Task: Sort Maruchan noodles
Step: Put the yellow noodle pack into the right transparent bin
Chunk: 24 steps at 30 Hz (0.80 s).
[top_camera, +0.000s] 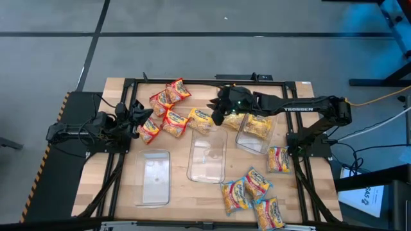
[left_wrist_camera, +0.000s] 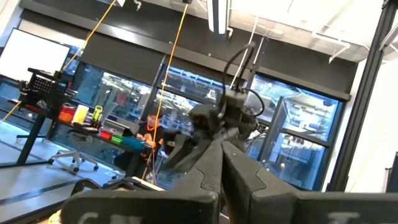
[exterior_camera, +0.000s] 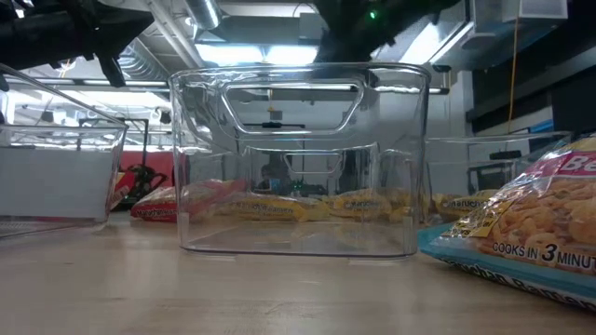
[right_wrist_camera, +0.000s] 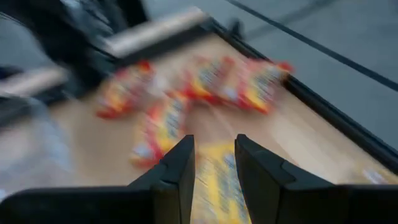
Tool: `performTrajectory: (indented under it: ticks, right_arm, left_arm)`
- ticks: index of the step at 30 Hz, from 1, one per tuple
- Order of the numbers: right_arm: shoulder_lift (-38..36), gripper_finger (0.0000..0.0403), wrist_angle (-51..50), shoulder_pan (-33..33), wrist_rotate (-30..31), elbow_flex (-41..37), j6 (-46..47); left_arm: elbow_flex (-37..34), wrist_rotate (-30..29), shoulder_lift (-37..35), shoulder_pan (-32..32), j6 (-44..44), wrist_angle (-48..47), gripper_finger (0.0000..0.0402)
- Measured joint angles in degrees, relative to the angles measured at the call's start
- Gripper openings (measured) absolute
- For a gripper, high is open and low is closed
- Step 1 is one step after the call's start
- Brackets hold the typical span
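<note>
Red noodle packets (top_camera: 166, 110) lie in a cluster at the table's far left, also seen in the right wrist view (right_wrist_camera: 186, 93). One yellow packet (top_camera: 201, 119) lies flat beside them, and another yellow one sits in the right clear tray (top_camera: 257, 128). Several matching packets (top_camera: 252, 190) lie at the near right. My right gripper (top_camera: 218, 114) is open over the yellow packet (right_wrist_camera: 214, 180), which shows between its fingers; whether they touch it, I cannot tell. My left gripper (top_camera: 138, 115) waits shut at the table's left, tipped upward (left_wrist_camera: 221, 155).
Two more clear trays stand on the table, one at the near left (top_camera: 154, 176) and one in the middle (top_camera: 207, 155), which fills the low view (exterior_camera: 298, 158). A single packet (top_camera: 277, 159) lies by the right edge. A black frame borders the table.
</note>
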Motion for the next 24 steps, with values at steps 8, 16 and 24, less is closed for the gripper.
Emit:
performTrajectory:
  ticks: [8,16,24]
  right_arm:
    - [0.0,0.0113,-10.13,-0.73,4.21,0.02,-0.87]
    - [-0.04,0.0113,-44.97,-2.12,8.07,0.0,14.68]
    - [-5.21,0.0113,-67.89,-2.15,9.3,0.0,23.34]
  left_arm:
    - [0.0,0.02,0.0,0.0,-0.02,0.0,0.0]
    - [0.0,0.02,0.0,-0.02,0.0,0.0,0.0]
    - [0.0,-0.02,0.0,-0.01,0.0,-0.26,0.0]
